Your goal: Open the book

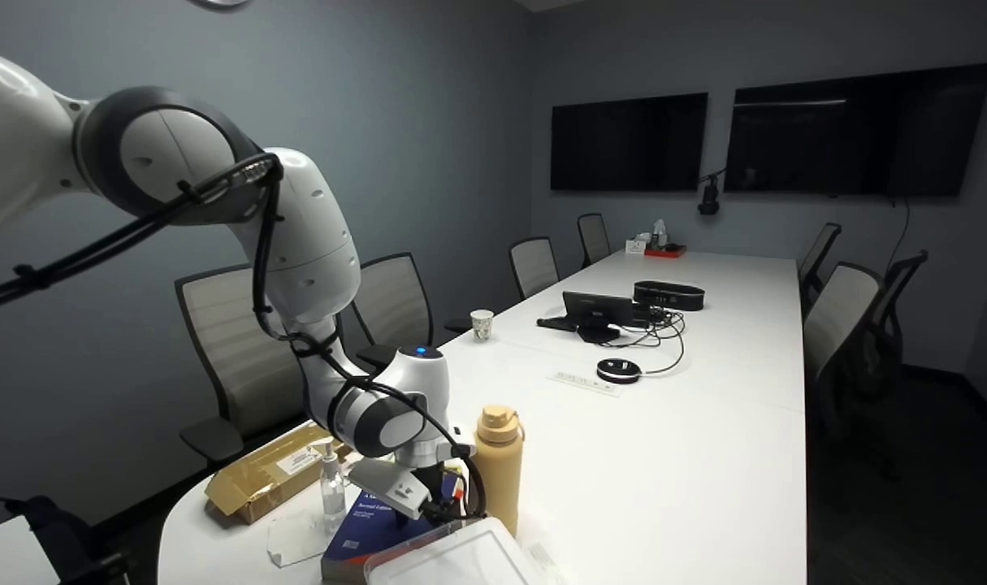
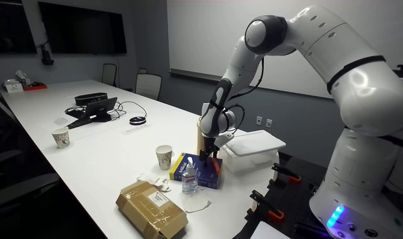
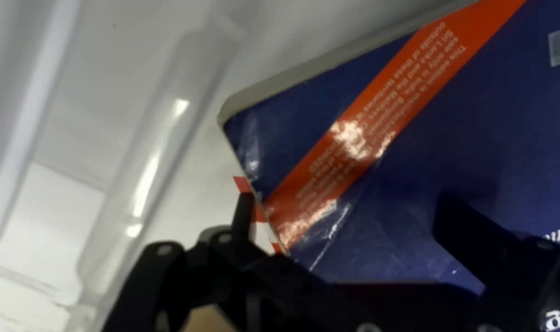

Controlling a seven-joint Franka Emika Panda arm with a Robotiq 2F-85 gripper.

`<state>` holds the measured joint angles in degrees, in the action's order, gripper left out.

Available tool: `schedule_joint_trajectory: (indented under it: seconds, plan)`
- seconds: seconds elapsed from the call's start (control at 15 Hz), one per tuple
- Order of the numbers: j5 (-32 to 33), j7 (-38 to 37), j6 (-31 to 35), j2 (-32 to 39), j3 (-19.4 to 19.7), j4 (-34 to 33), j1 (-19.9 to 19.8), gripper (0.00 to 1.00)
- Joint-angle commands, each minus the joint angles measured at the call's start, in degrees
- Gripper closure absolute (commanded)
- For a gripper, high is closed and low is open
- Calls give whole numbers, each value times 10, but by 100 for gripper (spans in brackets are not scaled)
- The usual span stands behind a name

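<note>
The book (image 1: 371, 524) lies closed on the table, blue-purple cover up; it also shows in an exterior view (image 2: 206, 174) and in the wrist view (image 3: 413, 180). An orange-red band crosses a corner of its cover. Red-and-white tabs (image 3: 260, 220) stick out along one edge. My gripper (image 3: 345, 200) is open over that edge. One finger stands just outside the edge beside the tabs, the other over the cover. I cannot tell whether either finger touches the book. The gripper also shows low at the book in both exterior views (image 1: 424, 513) (image 2: 210, 156).
A tan bottle (image 1: 499, 467) and a lidded clear container (image 2: 251, 159) stand close by the gripper. A sanitizer bottle (image 2: 189, 181) stands against the book's other side. A paper cup (image 2: 164, 157), a cardboard box (image 2: 151, 209) and torn paper (image 2: 196, 201) are near.
</note>
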<state>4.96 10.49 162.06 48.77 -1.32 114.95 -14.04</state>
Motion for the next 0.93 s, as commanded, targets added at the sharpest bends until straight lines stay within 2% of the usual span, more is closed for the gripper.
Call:
schedule_joint_trajectory:
  seconds: [0.0, 0.47, 0.87]
  plan:
    - [-28, 45, -9, 0, -42, -3, -45, 0]
    - [-44, 77, -21, -17, -79, 5, -80, 0]
    - [-72, 132, -69, -31, -132, 6, -120, 0]
